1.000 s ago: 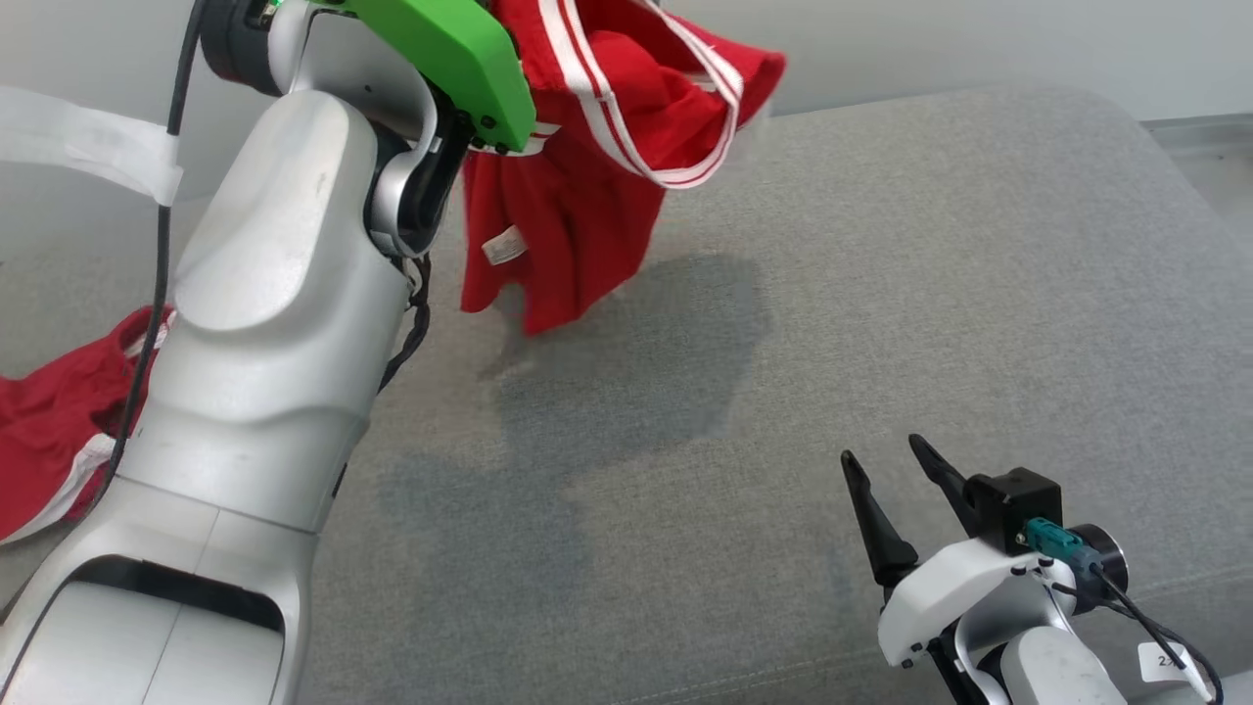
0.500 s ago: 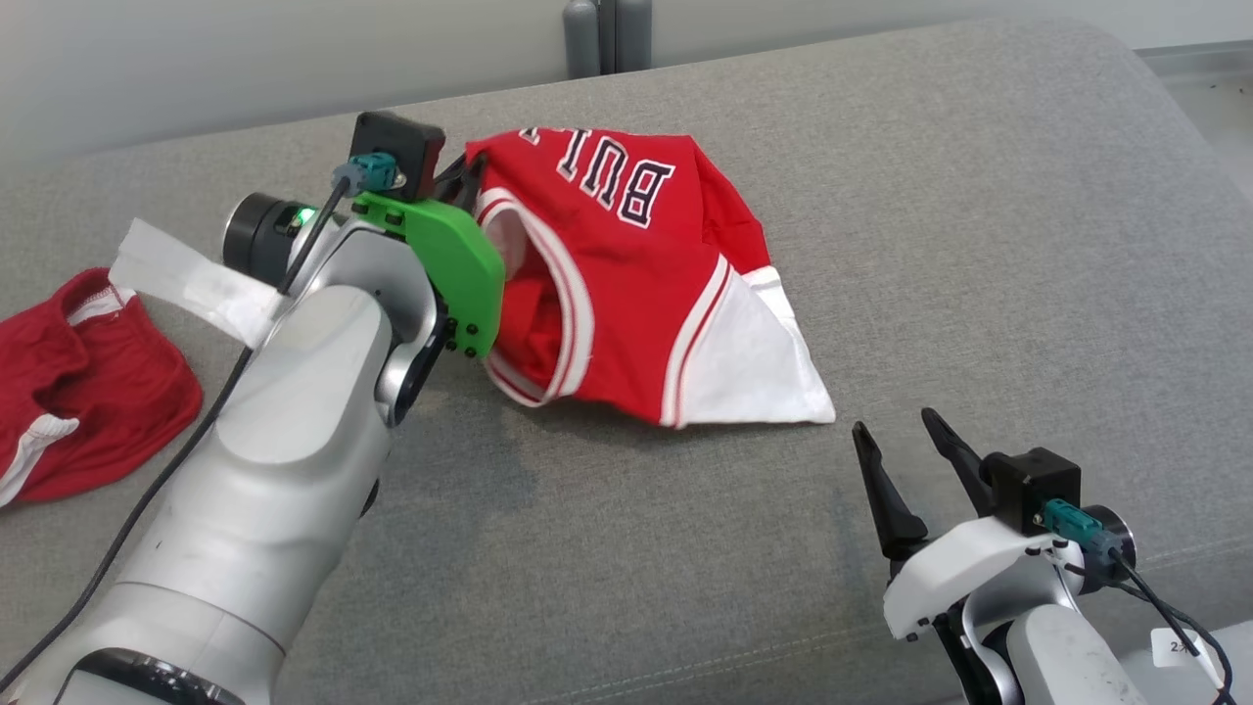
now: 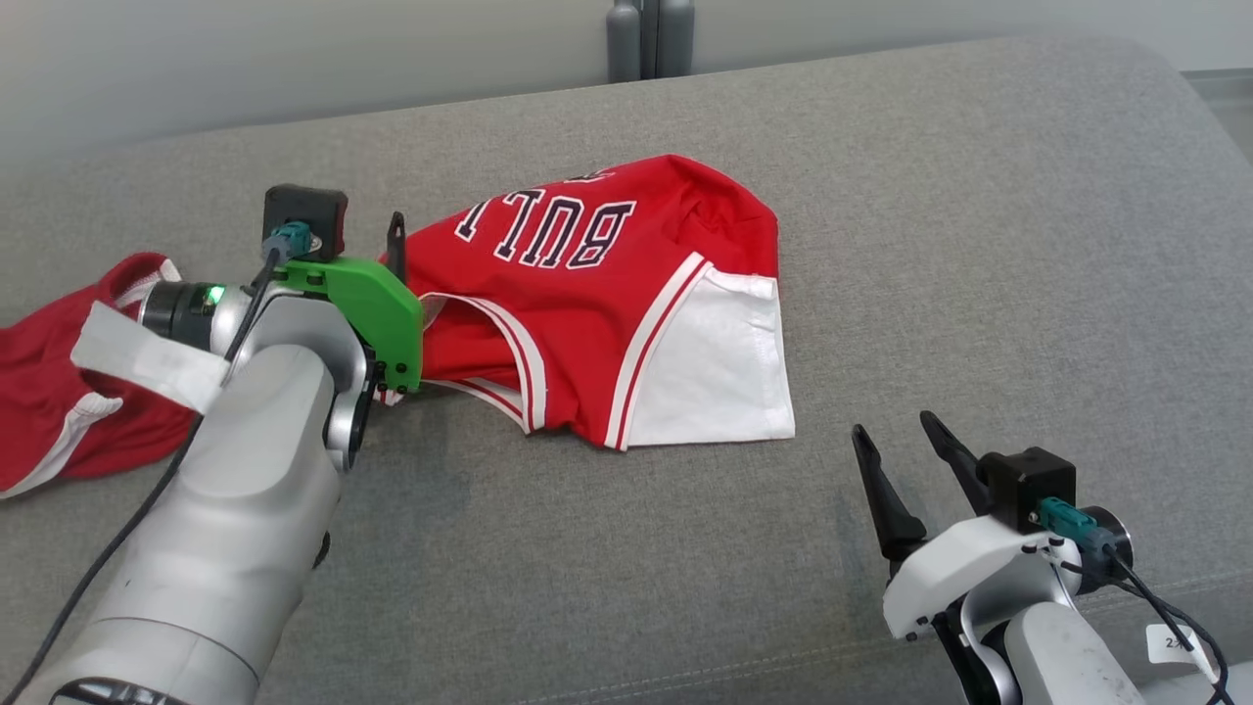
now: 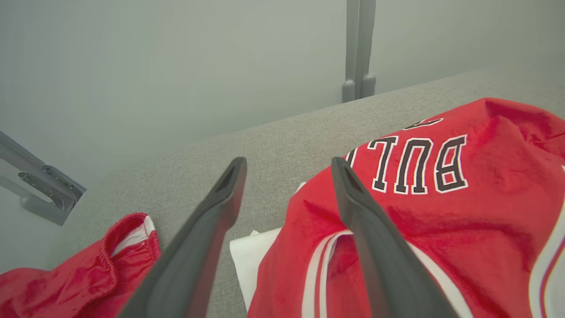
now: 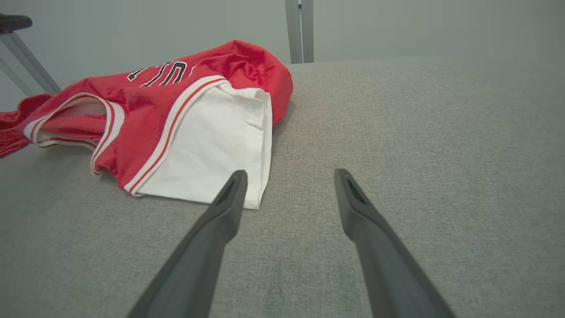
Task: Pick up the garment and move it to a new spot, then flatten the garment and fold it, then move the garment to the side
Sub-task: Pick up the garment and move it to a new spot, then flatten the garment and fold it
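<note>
since a second ago the red jersey (image 3: 587, 294) has come down. back then it hung in the air from my left gripper (image 4: 288, 164), and now it lies on the grey cushion (image 3: 979, 245). my head has moved too, so the whole picture has shifted.

far on the left lies a second red cloth (image 3: 49, 411) with a white edge, all crumpled on the cushion. part of it is behind my left arm (image 3: 245, 470). a strip of white tape (image 3: 137, 357) is stuck on that arm near the wrist, and a green part (image 3: 377, 304) sits at its end.

my left gripper is low, right at the left edge of the jersey. its two dark fingers are spread wide and pinch nothing. in the left wrist view one finger (image 4: 379, 247) is over the jersey by a red and white striped edge. i cannot tell if it touches. the other finger is over bare cushion.

the jersey is in the middle of the cushion, a bit to the far side. it is bunched up, not flat. black letters (image 3: 548, 230) with white edges show upside down on top. a white panel (image 3: 715, 372) is on its near right side, with red and white stripes beside it. a grey post (image 3: 649, 39) stands past the far edge of the cushion.

my right gripper (image 3: 891, 428) is near me on the right. its fingers are spread wide too and point to the far side. it is close to the jersey's white corner but apart from it.
</note>
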Tool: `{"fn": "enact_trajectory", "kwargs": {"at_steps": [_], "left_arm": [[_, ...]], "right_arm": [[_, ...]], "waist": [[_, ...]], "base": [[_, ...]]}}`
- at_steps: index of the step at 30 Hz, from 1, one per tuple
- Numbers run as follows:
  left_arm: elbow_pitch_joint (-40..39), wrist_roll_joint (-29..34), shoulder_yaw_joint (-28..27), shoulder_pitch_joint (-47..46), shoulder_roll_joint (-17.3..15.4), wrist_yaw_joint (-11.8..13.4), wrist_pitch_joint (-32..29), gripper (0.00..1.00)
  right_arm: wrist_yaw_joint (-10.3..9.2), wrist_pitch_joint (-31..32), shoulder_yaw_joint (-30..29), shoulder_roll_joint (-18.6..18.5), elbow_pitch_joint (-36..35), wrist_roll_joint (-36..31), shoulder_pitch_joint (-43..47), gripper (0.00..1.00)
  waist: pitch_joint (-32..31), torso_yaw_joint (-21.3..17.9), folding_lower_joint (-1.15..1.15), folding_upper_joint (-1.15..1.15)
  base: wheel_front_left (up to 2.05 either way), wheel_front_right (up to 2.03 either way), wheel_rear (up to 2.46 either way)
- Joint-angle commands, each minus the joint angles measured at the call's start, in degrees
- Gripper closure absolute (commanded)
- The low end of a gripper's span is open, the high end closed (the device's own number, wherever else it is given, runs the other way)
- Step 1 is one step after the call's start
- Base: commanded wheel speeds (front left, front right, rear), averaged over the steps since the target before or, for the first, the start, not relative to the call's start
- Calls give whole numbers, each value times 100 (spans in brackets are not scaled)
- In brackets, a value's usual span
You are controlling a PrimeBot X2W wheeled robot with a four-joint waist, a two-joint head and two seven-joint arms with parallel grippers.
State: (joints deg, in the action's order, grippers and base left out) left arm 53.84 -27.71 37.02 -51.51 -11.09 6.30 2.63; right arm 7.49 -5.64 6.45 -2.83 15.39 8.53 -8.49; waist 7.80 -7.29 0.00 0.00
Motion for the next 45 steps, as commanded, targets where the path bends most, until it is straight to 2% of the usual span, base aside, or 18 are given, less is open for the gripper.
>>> {"fn": "enact_trajectory", "kwargs": {"at_steps": [1,8,13,21,25,34,38,39,40,41,45], "left_arm": [[61,-170,-108,168,58,-66,46,0],[-106,-893,-255,1026,504,-645,-229,0],[-454,-1330,-319,1661,710,-657,-345,0],[-933,-1585,-101,2234,790,-396,-543,0],[-1106,-1779,7,2365,802,-163,-712,0],[-1209,-2115,123,2189,803,490,-579,0],[-1137,-2193,163,2099,804,609,-487,0],[-1121,-2216,183,2084,804,614,-481,23],[-1117,-2231,209,2059,804,598,-449,71],[-1115,-2244,240,2031,804,565,-429,100],[-1093,-2262,286,1951,804,515,-327,100]], "right_arm": [[0,7,-32,-12,21,-40,44,0],[0,72,-174,-11,-18,-96,253,0],[0,137,-210,-11,-132,-125,358,0],[0,222,-239,-10,-287,-177,327,0],[0,209,-277,-10,-346,-192,264,0],[0,116,-278,-10,-330,-99,168,0],[0,79,-266,-10,-295,-79,100,0],[0,74,-266,-10,-284,-72,90,0],[0,58,-269,-10,-272,-68,81,0],[0,46,-273,-10,-262,-64,67,0],[0,23,-302,-10,-214,-45,38,0]], "waist": [[-135,74,0,0],[-472,160,0,0],[-518,13,0,0],[-329,-351,0,0],[-171,-526,0,0],[120,-743,0,0],[205,-776,0,0],[220,-778,0,0],[232,-775,0,0],[241,-767,0,0],[226,-707,0,0]], "base": [[0,0,0],[0,0,0],[0,0,0],[0,0,0],[0,0,0],[0,0,0],[0,0,0],[0,0,0],[0,0,0],[0,0,0],[0,0,0]]}}
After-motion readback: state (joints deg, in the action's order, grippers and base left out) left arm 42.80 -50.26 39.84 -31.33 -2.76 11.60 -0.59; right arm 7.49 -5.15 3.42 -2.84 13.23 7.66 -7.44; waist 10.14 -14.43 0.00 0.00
